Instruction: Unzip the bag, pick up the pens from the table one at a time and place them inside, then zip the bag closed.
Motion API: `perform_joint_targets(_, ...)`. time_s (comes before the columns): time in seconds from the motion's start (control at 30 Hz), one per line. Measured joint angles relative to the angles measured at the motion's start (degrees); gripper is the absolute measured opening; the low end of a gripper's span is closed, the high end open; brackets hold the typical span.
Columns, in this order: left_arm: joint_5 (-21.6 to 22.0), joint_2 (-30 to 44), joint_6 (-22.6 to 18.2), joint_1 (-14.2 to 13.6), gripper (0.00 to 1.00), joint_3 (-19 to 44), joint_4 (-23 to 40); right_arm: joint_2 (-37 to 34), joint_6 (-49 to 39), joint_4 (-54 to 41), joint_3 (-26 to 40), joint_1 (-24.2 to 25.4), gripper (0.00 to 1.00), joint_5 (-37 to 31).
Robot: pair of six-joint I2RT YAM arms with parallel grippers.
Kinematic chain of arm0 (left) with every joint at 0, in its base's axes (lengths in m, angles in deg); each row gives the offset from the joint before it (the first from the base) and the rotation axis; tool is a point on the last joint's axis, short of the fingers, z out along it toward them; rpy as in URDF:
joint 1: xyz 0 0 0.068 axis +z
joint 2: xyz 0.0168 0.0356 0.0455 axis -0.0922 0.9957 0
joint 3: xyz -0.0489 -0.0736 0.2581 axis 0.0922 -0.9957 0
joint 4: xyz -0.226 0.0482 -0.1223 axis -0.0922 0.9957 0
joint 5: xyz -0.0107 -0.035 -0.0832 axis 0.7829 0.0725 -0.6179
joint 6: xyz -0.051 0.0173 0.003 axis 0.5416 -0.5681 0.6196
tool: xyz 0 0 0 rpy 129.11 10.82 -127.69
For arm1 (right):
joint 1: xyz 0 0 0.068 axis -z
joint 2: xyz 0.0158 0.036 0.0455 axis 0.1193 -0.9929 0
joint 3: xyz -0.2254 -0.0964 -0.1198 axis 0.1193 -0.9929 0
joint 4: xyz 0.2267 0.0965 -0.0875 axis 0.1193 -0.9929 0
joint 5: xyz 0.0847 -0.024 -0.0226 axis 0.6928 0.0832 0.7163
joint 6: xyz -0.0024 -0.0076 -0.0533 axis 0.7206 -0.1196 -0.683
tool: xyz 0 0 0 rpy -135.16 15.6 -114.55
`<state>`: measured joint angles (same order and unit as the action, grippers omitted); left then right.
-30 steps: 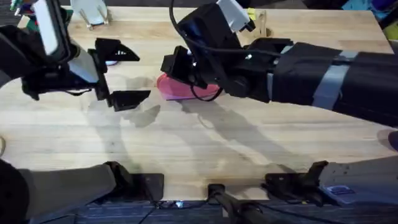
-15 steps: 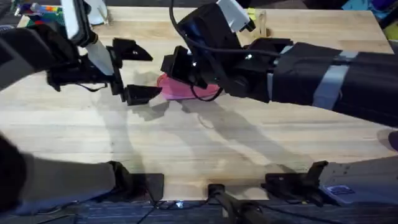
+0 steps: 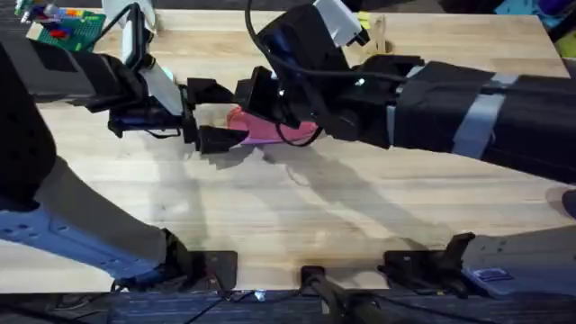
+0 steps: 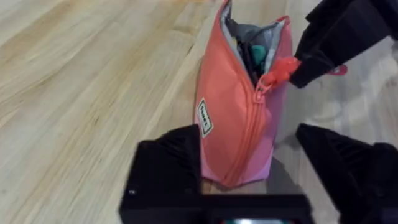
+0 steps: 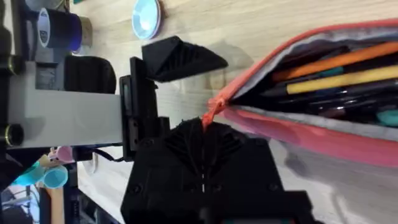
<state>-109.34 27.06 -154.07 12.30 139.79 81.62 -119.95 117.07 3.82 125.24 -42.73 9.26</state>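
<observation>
Now closing stage, probably. Left gripper (image 4: 249, 180) spread wide, straddling closed end of bag (image 4: 239, 118), likely to brace it for zipping. Just past that, zipper pull (image 4: 278, 71) pinched by right gripper (image 5: 208, 127), clamped narrow on red tab. Beyond, bag mouth half open, pens (image 5: 348, 68) already lying inside. Bag resting on table (image 4: 81, 81) between both grippers.

Coral-pink bag (image 4: 233, 118) with grey lining, orange and yellow pens (image 5: 339, 71) inside, pale striped wooden table (image 3: 297, 225).
</observation>
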Motion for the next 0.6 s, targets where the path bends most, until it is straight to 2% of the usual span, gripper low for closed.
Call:
perform_joint_targets(0.1,-0.5,0.0,0.2,-0.7,0.697,0.0,-0.8,0.0,0.0,0.0,0.0,0.0,0.030,0.0)
perform_joint_targets(0.2,-0.9,0.0,0.3,-0.9,0.363,0.0,-1.2,0.0,0.0,0.0,0.0,0.0,0.030,0.0)
perform_joint_targets(0.27,-0.7,0.0,0.2,-0.9,0.091,0.0,-1.4,0.0,0.0,0.0,0.0,0.0,0.030,0.0)
perform_joint_targets(0.33,-0.7,0.0,0.2,-1.0,0.049,0.0,-1.4,0.0,-0.1,0.0,0.0,0.0,0.030,0.0)
perform_joint_targets(0.6,-0.7,0.1,0.2,-1.0,0.043,0.0,-1.4,0.0,-0.4,-2.4,0.0,1.8,0.030,0.7)
